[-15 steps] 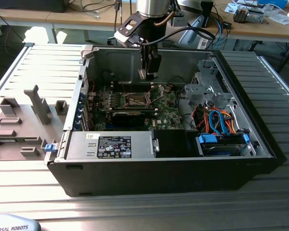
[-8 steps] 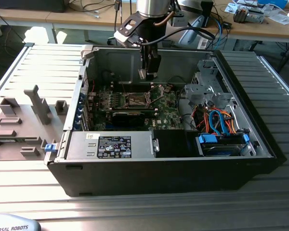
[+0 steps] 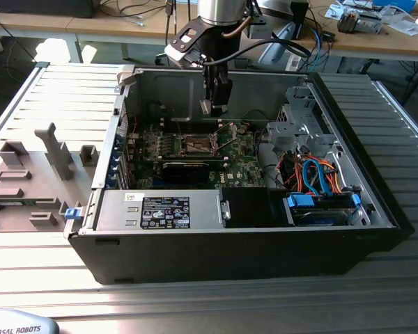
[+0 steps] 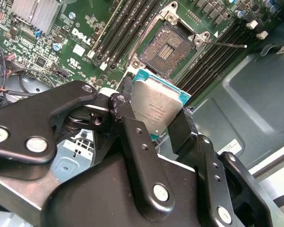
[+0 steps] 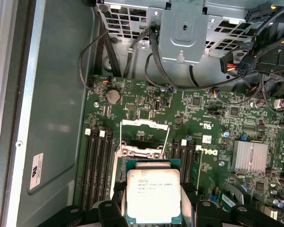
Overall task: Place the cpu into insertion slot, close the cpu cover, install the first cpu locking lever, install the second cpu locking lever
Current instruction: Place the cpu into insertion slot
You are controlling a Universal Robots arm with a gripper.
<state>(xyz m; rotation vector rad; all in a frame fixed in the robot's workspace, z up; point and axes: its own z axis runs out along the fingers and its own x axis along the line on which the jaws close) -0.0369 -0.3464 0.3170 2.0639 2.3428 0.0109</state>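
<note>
We see the arm's gripper (image 3: 213,106) hang inside the open computer case (image 3: 195,254), held aloft near the insertion slot (image 3: 197,145) on the green motherboard (image 3: 240,163). Its black fingers (image 4: 128,123) are closed only as far as the cpu (image 4: 156,106) allows. They pinch the chip by two opposite edges, its silver-grey top facing both wrist cameras. The cpu is clear of the insertion slot and does not touch it. In the second wrist view the insertion slot's contact field lies bare, and a thin locking lever (image 4: 225,44) juts out just beside the insertion slot. In the first wrist view the cpu cover (image 5: 144,124) stands raised at the edge of the insertion slot away from the gripper.
</note>
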